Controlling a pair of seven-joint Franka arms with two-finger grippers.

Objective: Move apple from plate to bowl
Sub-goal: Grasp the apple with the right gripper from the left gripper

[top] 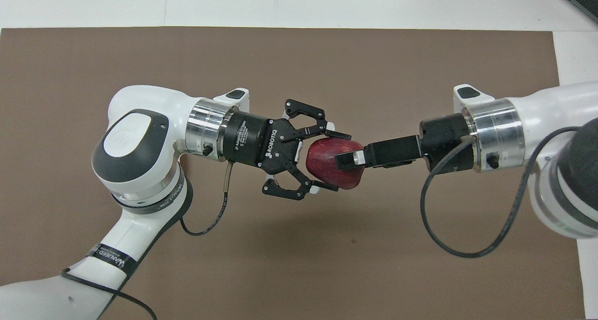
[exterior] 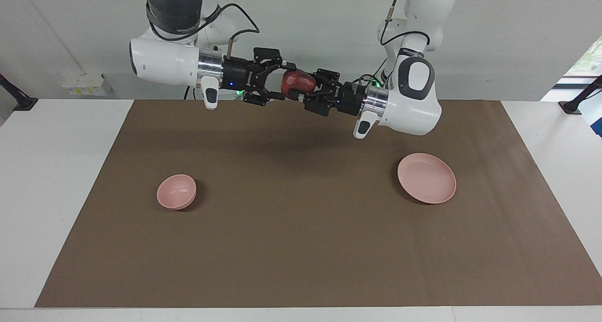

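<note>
Now we see the apple (exterior: 297, 83) high over the brown surface (exterior: 301, 247), between both hands. The left hand (exterior: 314, 90) has its fingers closed against the apple. The right hand (exterior: 277, 80) also touches it; we cannot tell its grip. The plate (exterior: 439, 190) and the bowl (exterior: 176, 191) lie well apart below.

"ROBOTIQ" and "2F Adaptive Gripper" stand in white on the black body of the left gripper (top: 334, 161); a black band on the left arm (top: 112, 259) reads roughly "WANFEED"
</note>
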